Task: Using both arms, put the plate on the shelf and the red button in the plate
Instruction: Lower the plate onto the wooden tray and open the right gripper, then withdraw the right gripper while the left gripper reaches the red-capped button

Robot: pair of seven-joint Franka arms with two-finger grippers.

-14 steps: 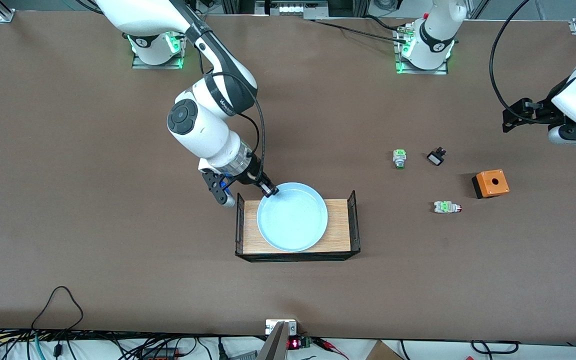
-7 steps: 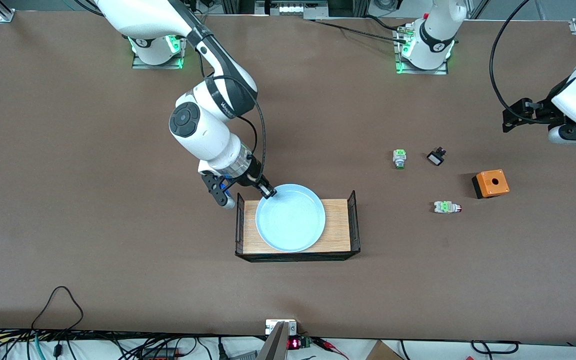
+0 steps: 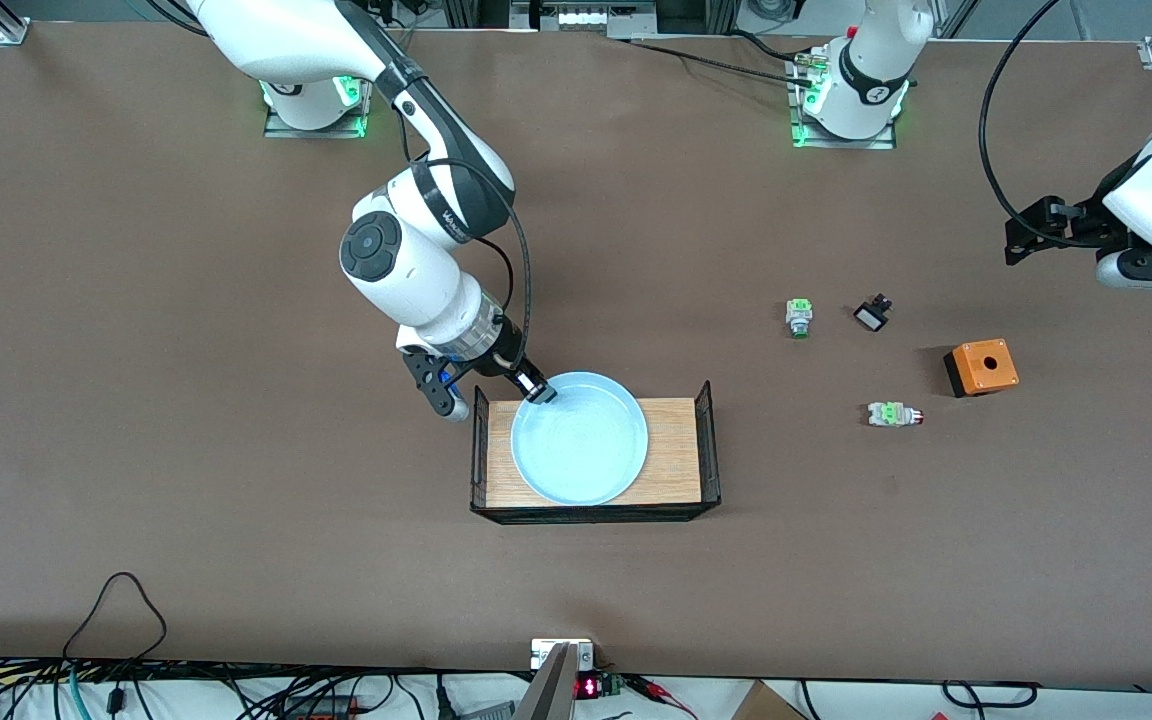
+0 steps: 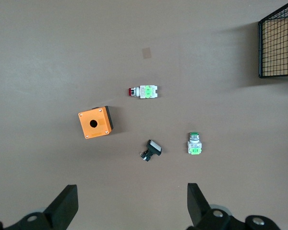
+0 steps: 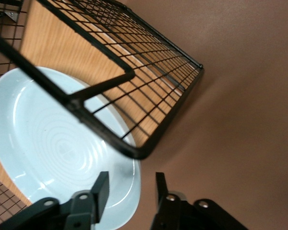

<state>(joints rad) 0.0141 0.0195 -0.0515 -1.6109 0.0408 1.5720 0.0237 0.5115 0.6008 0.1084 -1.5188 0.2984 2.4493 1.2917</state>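
Note:
The pale blue plate lies flat on the wooden floor of a black wire rack. My right gripper is at the plate's rim on the side toward the robots' bases. In the right wrist view its fingers stand open astride the plate rim, with a gap on each side. The red button lies on its side on the table toward the left arm's end, also in the left wrist view. My left gripper hangs open and waits above that end, holding nothing.
Near the red button are an orange box with a hole in its top, a green-capped button unit and a small black-and-white part. The rack's upright wire ends flank the plate.
The plate has come down a little and settled on the rack. My right gripper's fingers have parted from the plate's rim. The left arm has not moved.

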